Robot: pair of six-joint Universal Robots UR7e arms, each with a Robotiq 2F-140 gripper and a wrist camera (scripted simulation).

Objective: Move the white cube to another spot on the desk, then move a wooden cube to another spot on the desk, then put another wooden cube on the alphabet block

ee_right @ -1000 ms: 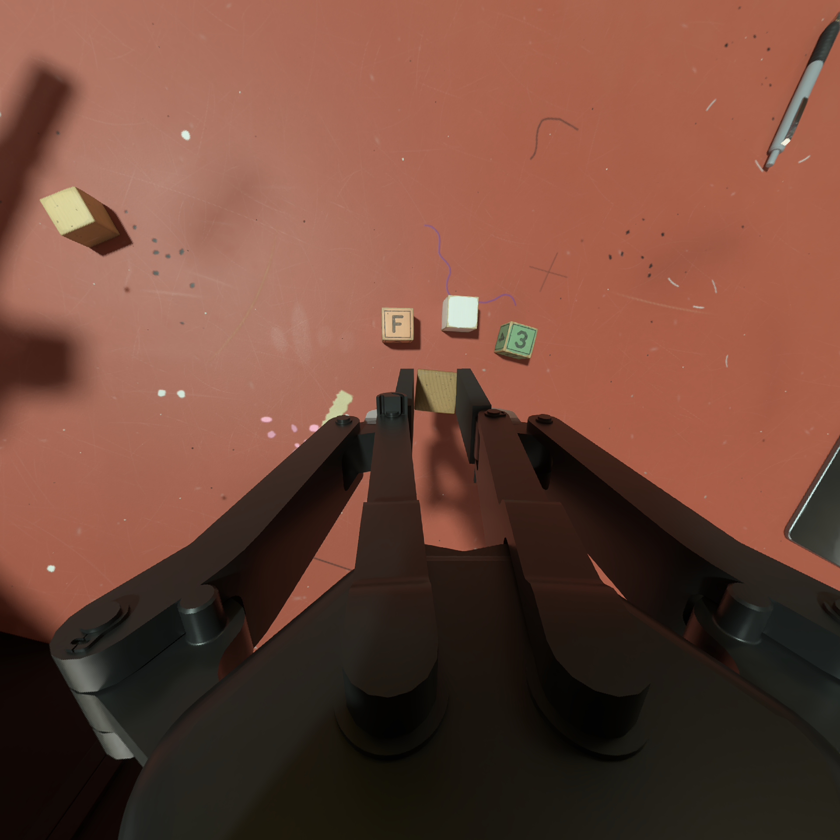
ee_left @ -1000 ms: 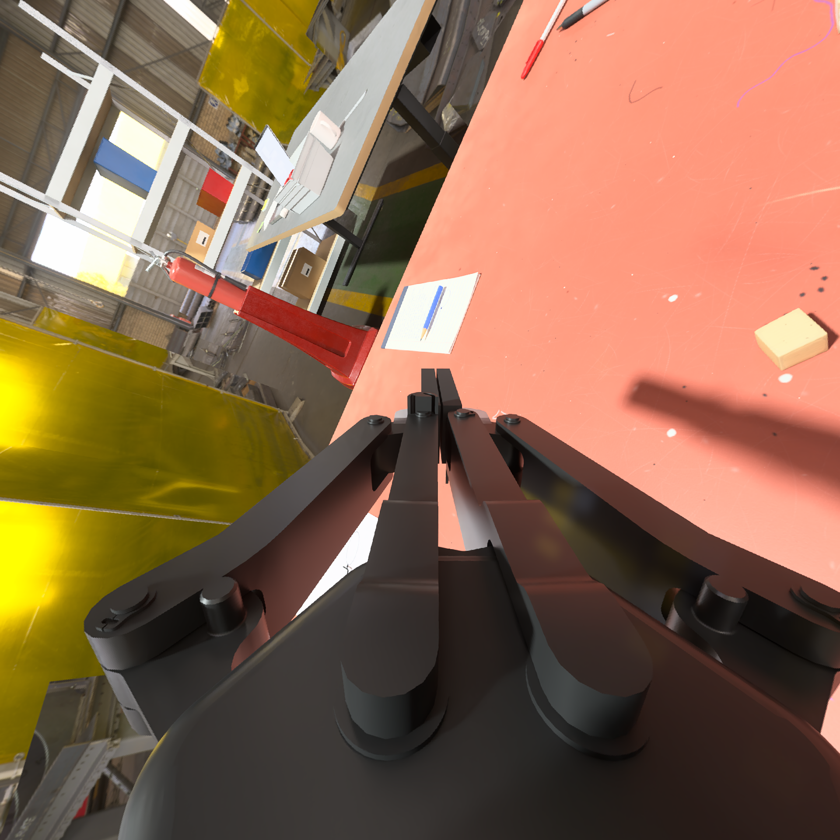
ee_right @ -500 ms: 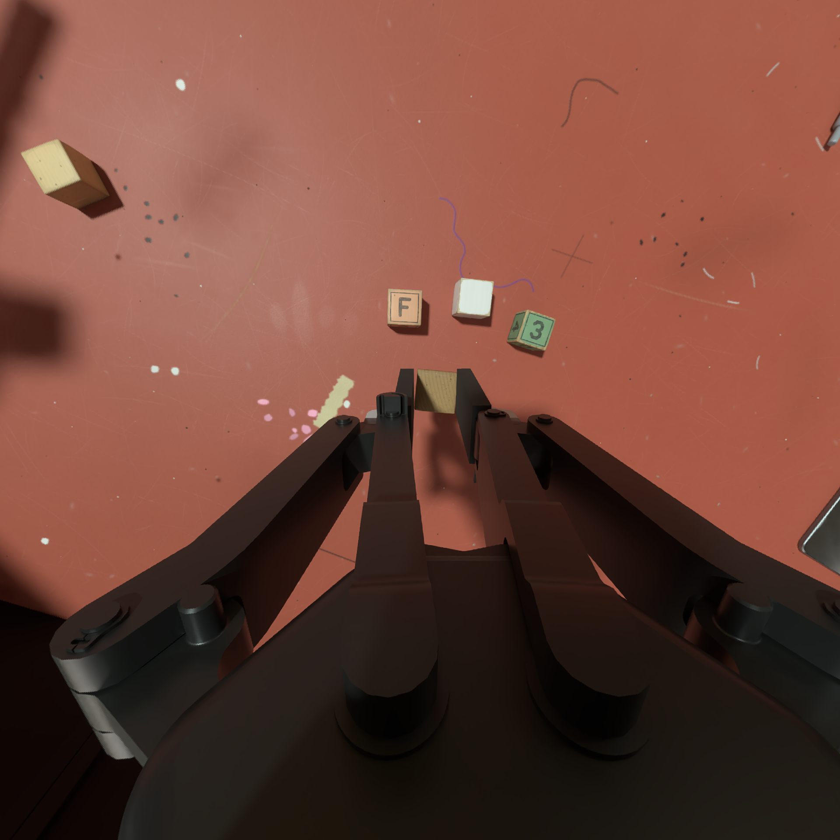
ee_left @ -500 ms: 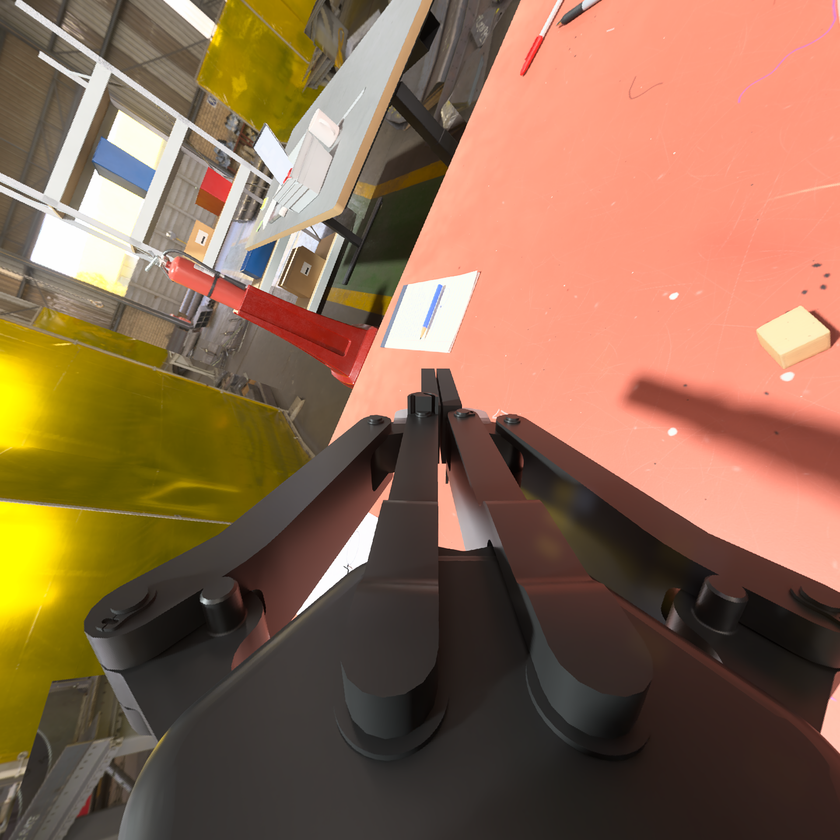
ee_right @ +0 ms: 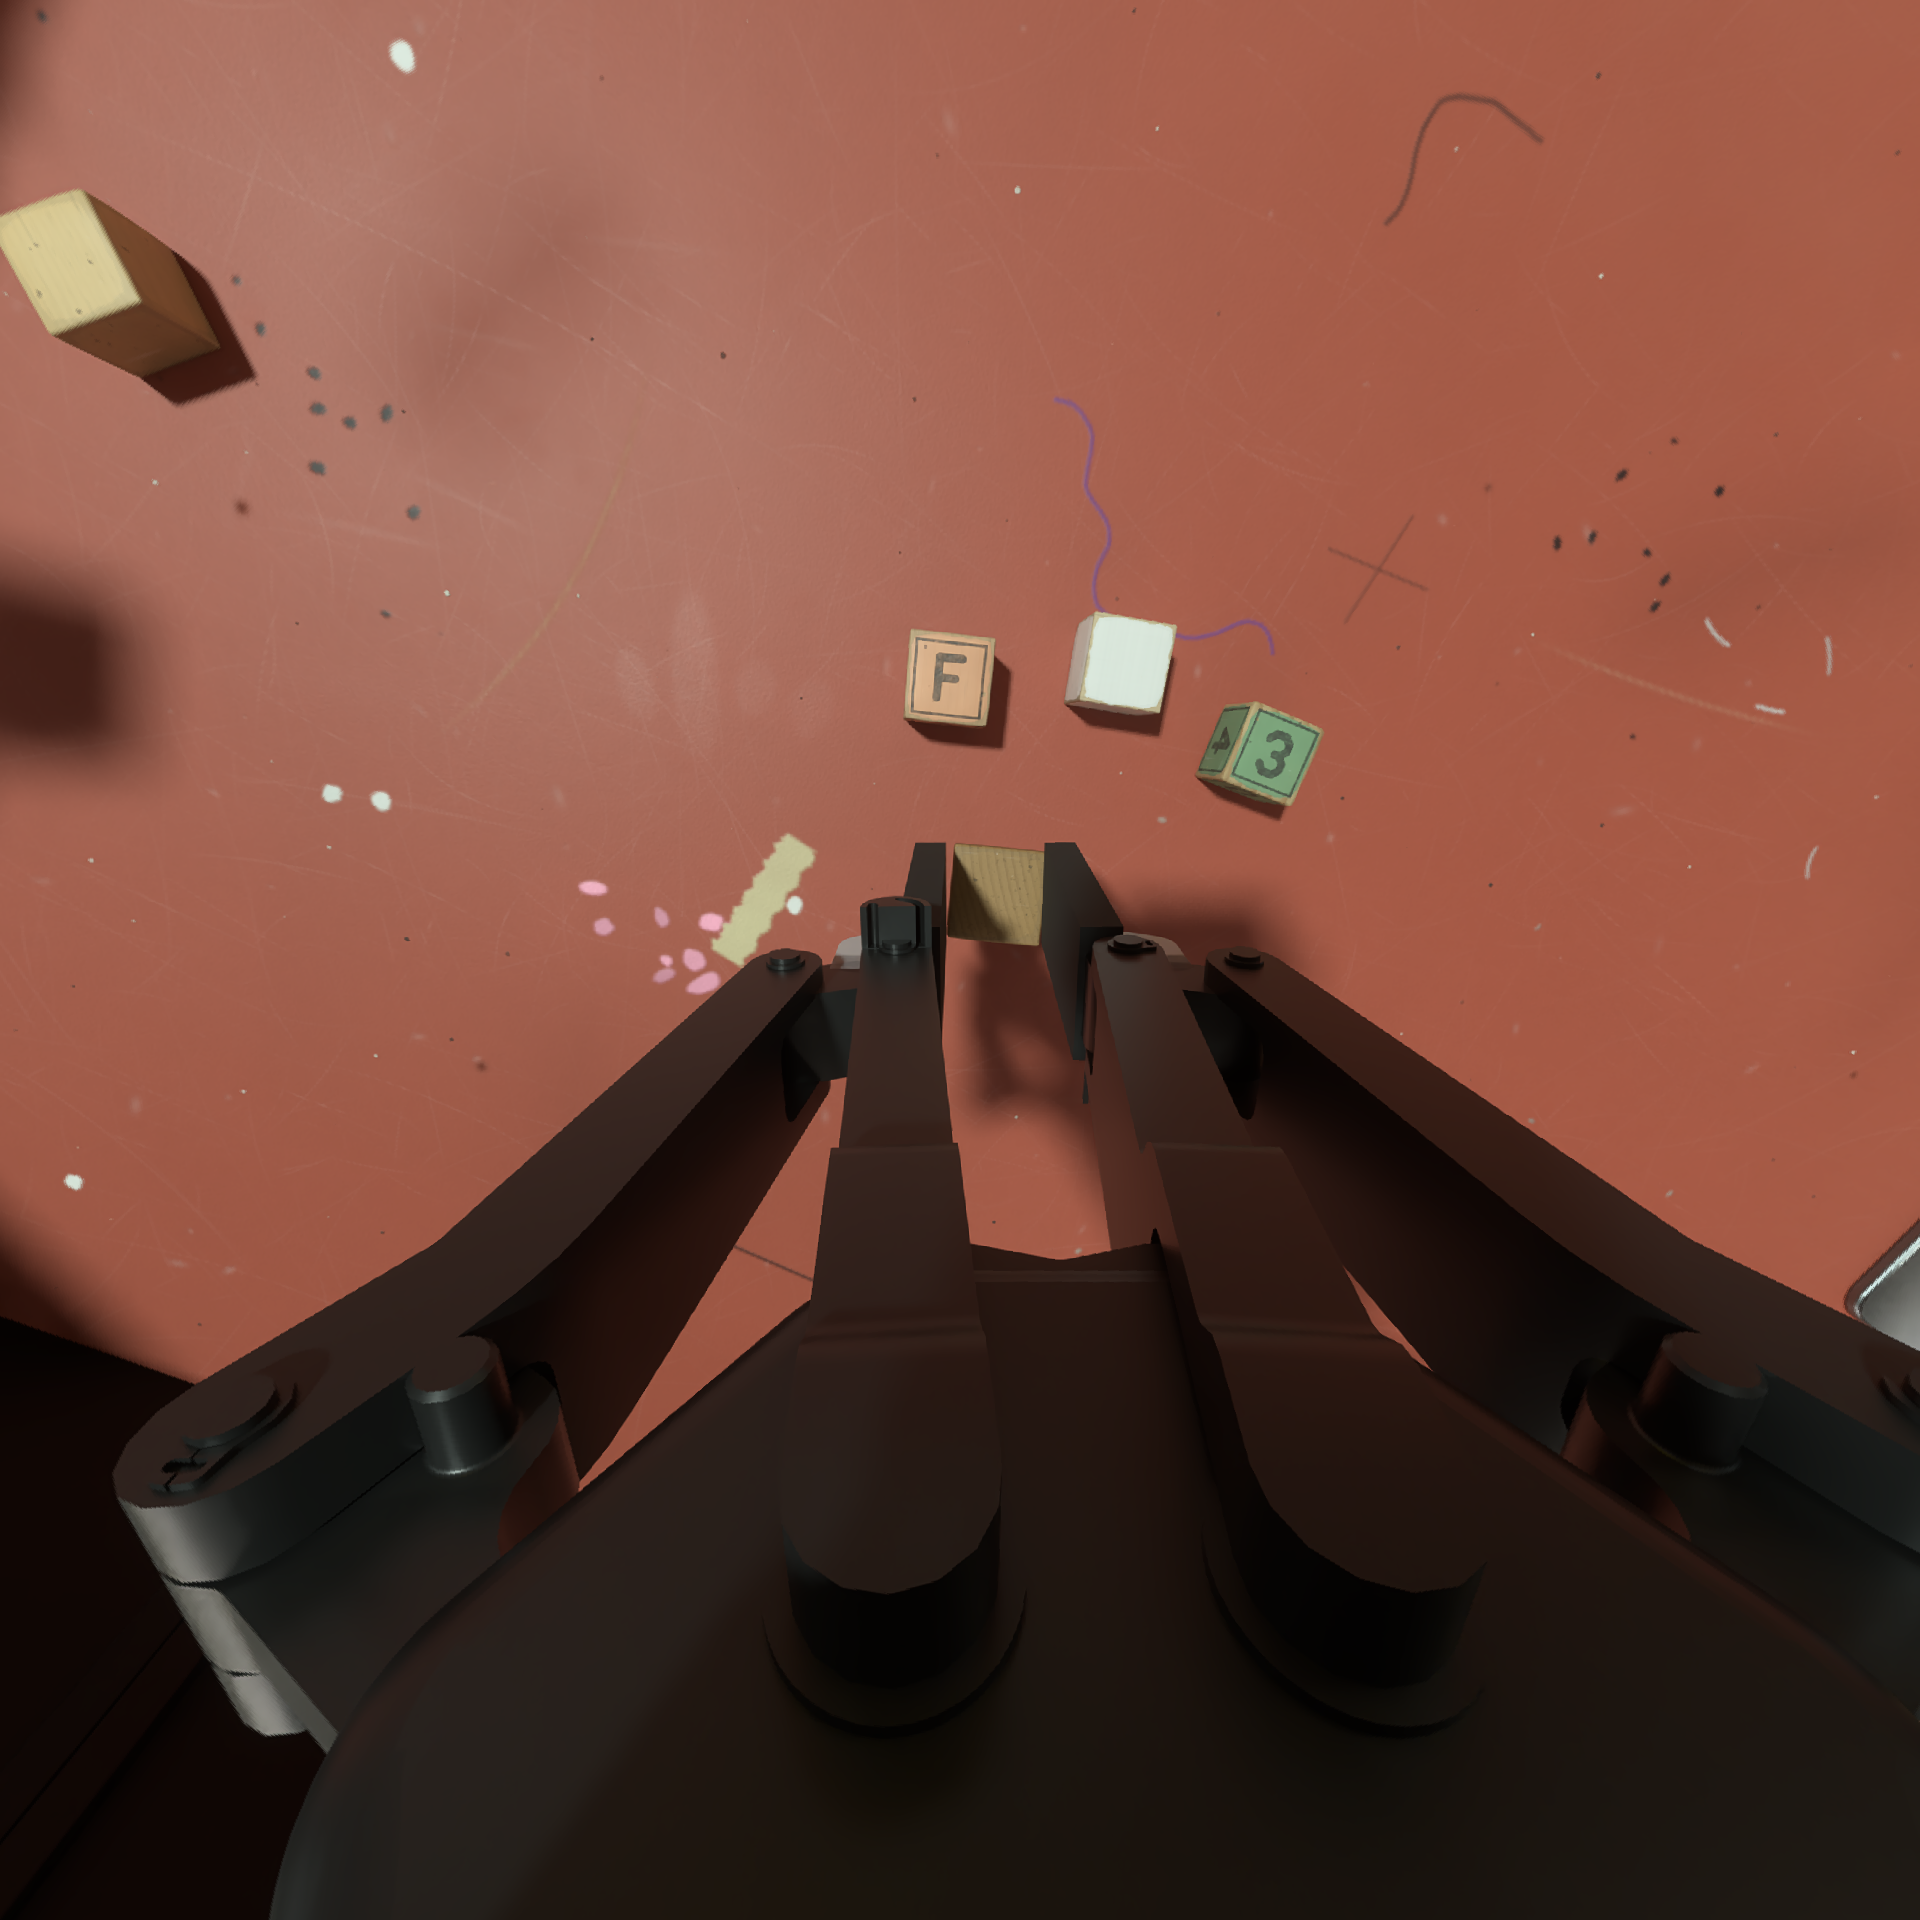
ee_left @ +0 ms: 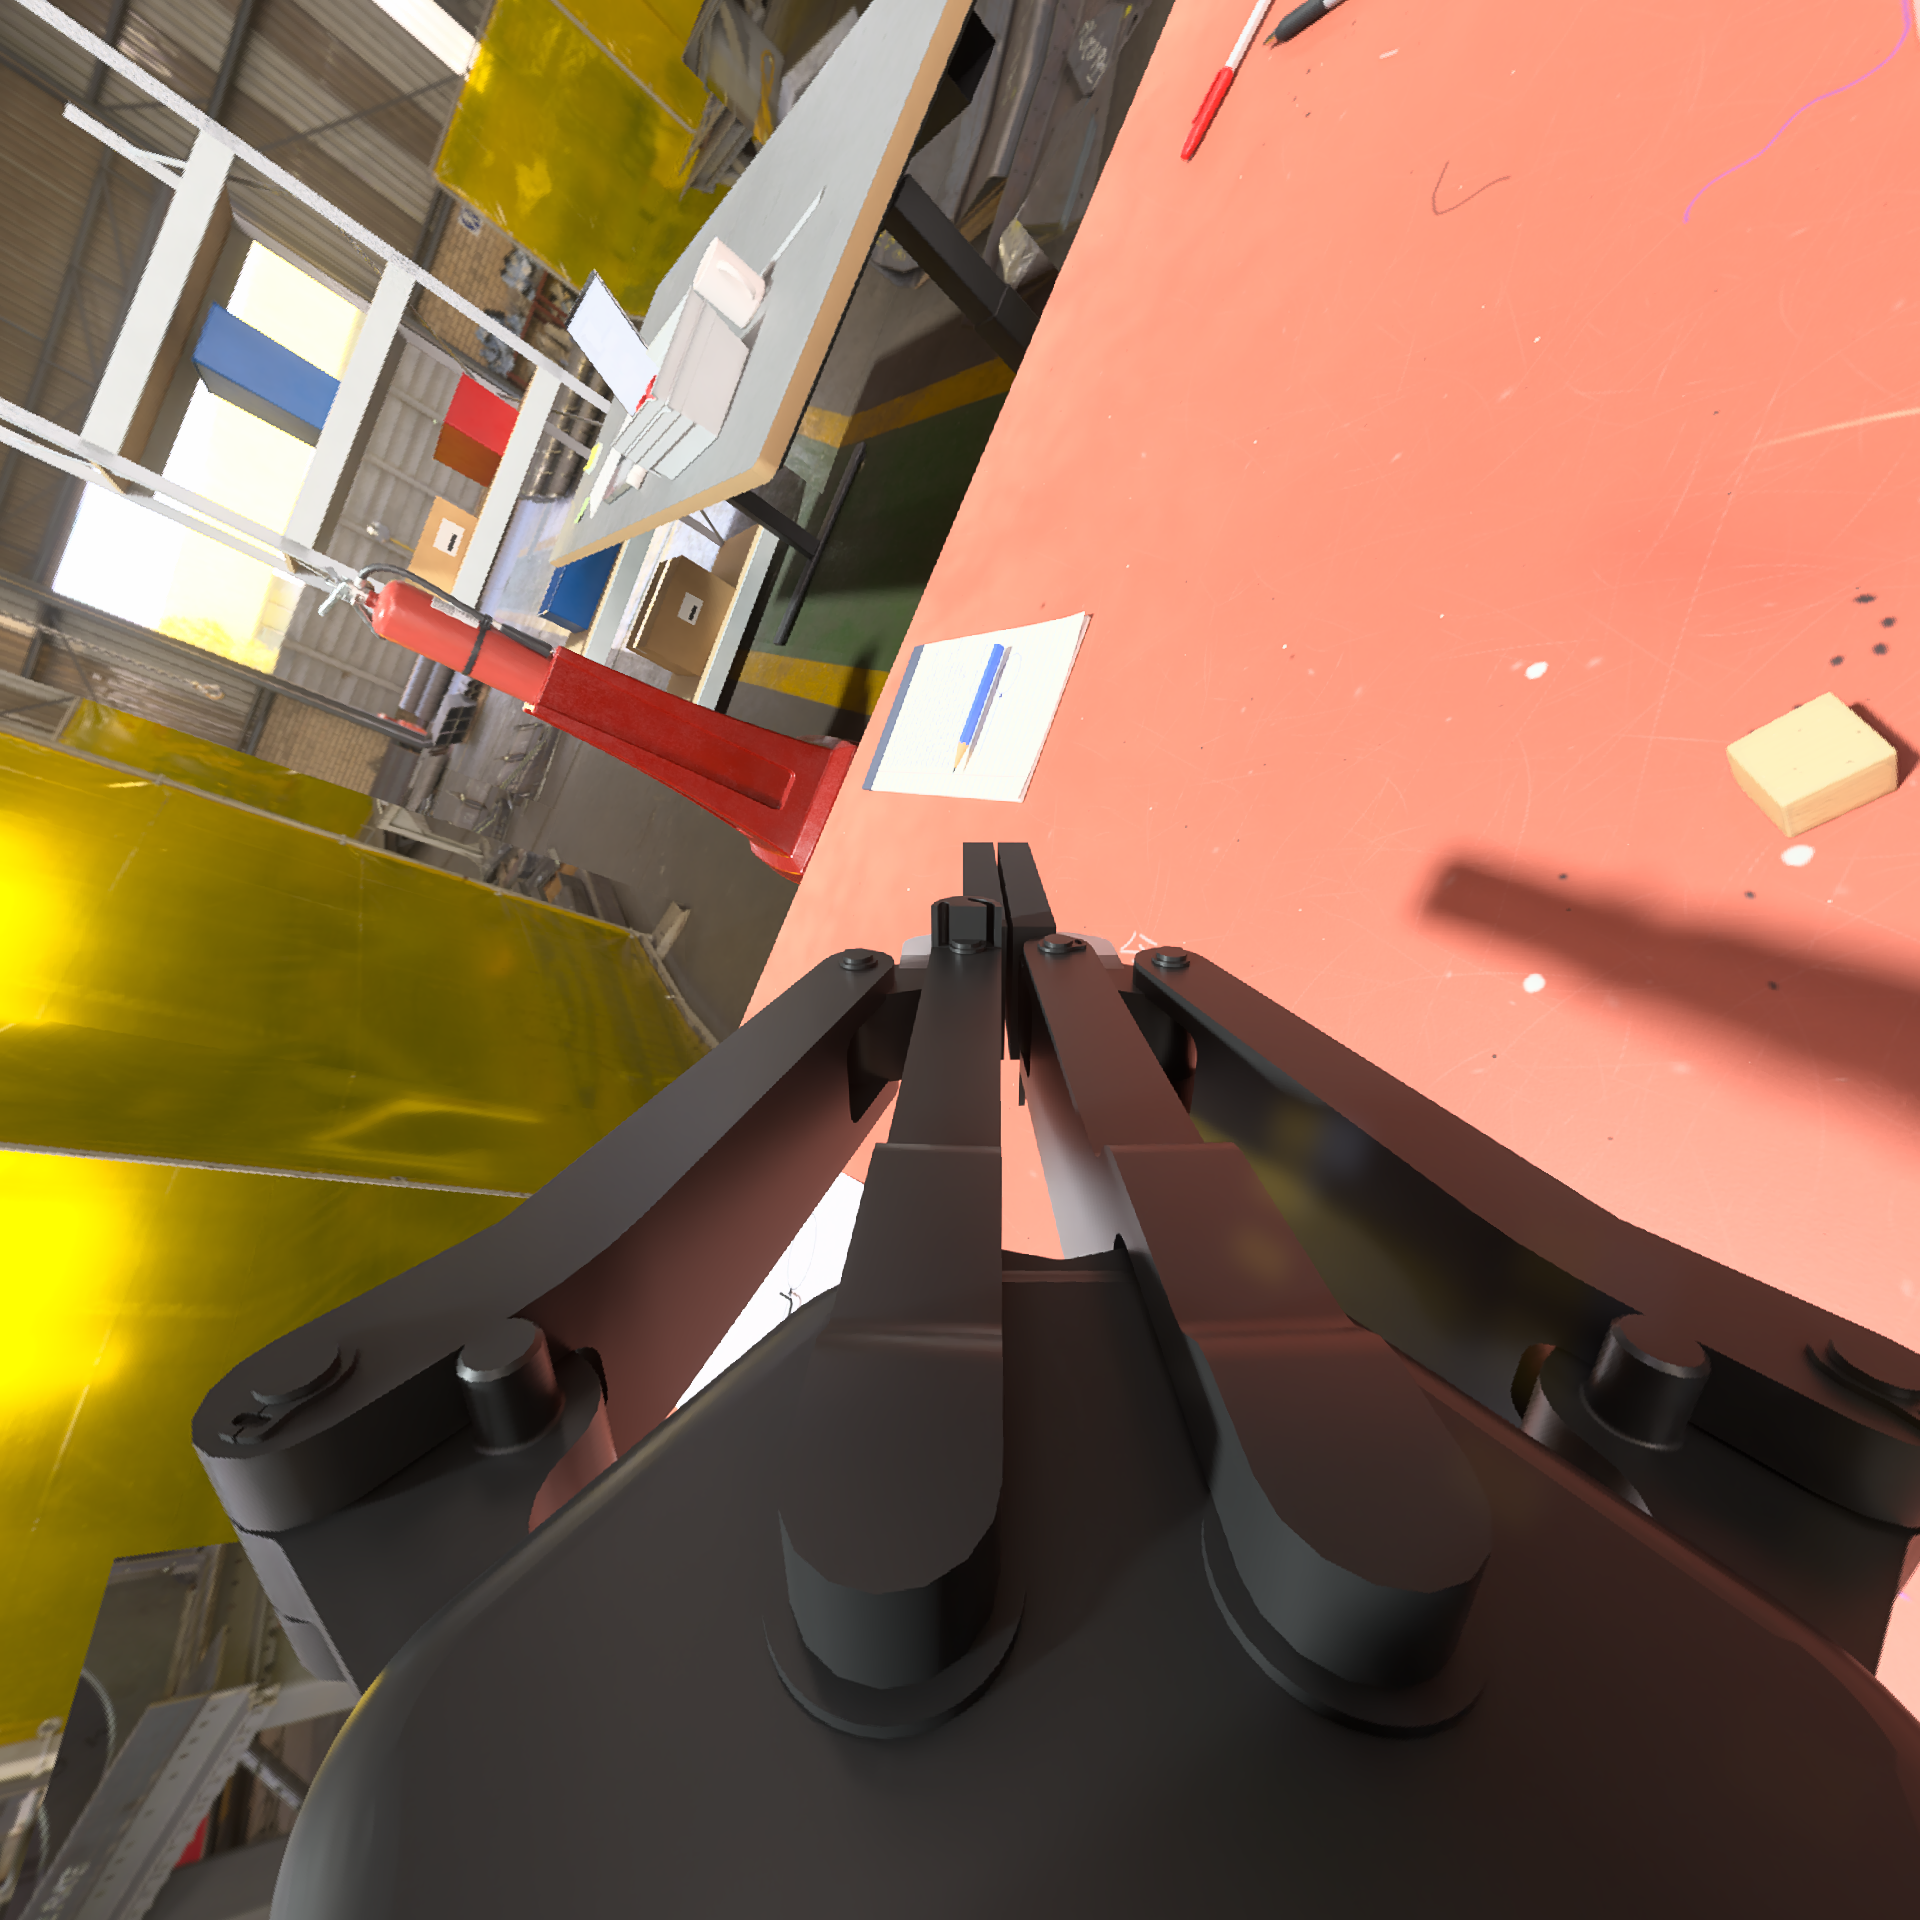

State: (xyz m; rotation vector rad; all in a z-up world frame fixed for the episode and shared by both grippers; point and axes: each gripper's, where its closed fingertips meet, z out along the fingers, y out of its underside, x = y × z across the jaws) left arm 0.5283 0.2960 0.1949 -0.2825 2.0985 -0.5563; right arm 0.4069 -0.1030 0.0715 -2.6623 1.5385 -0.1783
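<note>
Right gripper (ee_right: pixel 995 883) is clamped on a wooden cube (ee_right: pixel 995 891), fingers pressed against its two side faces, cube lifted clear of the desk (ee_right: pixel 1558 935) with its shadow on the surface below. Ahead of it on the desk: orange alphabet block (ee_right: pixel 949 678), white cube (ee_right: pixel 1122 663) just beside it to the right, and a green number block (ee_right: pixel 1259 752) further right, tilted on its axis relative to the other two. All three are apart, none touching. The white cube sits on a purple squiggle mark (ee_right: pixel 1091 499). Second wooden cube (ee_right: pixel 104 281) lies well apart at upper left of the right wrist view; same cube shows in the left wrist view (ee_left: pixel 1813 762) at the right edge, flat on the desk. A small tan serrated strip (ee_right: pixel 767 900) and pink flecks lie just left of the right fingers. Corner of a grey object (ee_right: pixel 1896 1294) at right edge, can't tell what it is. Left gripper (ee_left: pixel 995 883) is fully closed, fingertips together, nothing between them, hanging above the desk near its edge. Beyond it: a notepad (ee_left: pixel 1023 717) with a blue pencil (ee_left: pixel 979 704) on top, a red pen (ee_left: pixel 1221 83) and a black pen (ee_left: pixel 1314 8) at the far end. Workshop floor with a red fire extinguisher (ee_left: pixel 457 634) off the desk side.
</note>
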